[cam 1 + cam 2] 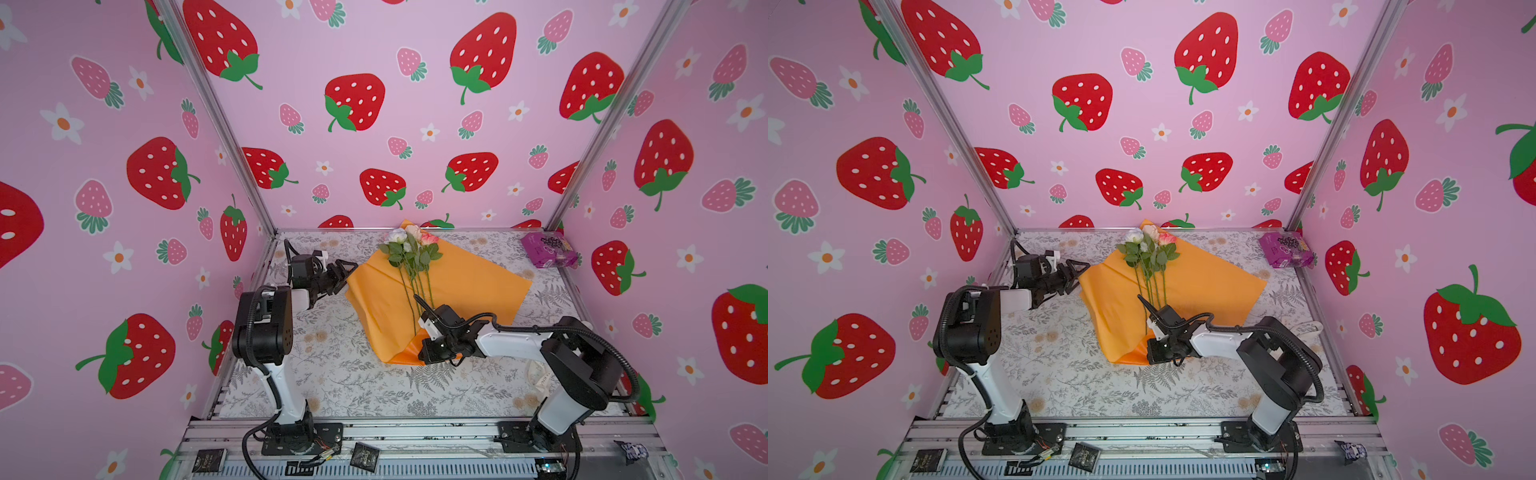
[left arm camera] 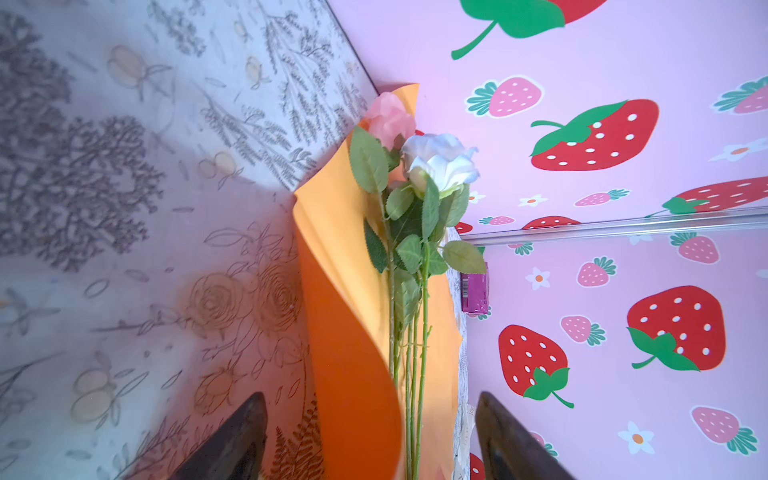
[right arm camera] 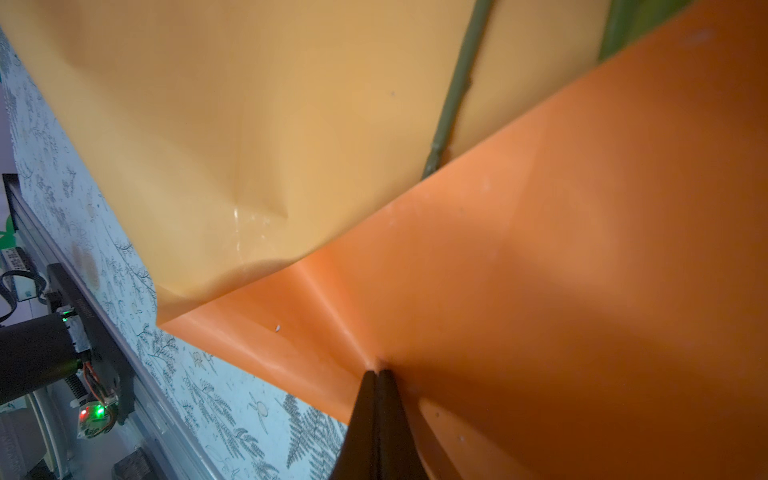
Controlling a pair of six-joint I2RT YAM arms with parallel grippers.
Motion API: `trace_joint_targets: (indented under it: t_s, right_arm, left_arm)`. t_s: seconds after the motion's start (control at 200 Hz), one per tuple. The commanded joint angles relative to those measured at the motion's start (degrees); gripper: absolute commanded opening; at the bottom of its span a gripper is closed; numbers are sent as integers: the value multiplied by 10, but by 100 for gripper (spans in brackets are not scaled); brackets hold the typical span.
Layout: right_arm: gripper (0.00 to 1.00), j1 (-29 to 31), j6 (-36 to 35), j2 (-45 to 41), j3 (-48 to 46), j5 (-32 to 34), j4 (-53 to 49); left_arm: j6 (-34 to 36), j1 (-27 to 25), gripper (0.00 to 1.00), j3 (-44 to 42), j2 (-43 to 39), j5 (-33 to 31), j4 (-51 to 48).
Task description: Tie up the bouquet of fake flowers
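Strawberry-print walls (image 1: 291,54) enclose a floral-patterned table (image 1: 353,374). Toward its back, the bouquet of fake flowers (image 1: 411,266) lies on orange wrapping paper (image 1: 469,282). Its long axis runs back to front, heads pointing at the rear wall and stems toward the robot. The right gripper (image 3: 377,374) is pinched tight on the paper's near corner, which is folded up over the stem ends. The left gripper (image 1: 348,275) gapes wide at the paper's left edge, gripping nothing.
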Motion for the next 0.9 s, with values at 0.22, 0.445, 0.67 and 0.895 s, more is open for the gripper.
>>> trace_joint_targets:
  t_s: [0.22,0.445,0.67,0.895]
  right_arm:
    - [2,-6,-3,27,3,32,-41]
    - [2,-8,-6,22,4,34,-46]
    - [2,-10,-10,19,3,35,-46]
    - [2,-12,-4,13,-1,46,-44]
  left_arm:
    - [79,-11,78,45,15,43,-131]
    - [177,-6,71,52,-42,79,-272]
    - [144,-11,69,40,-22,168,-242]
    - [37,-41,69,-9,-41,179,-123]
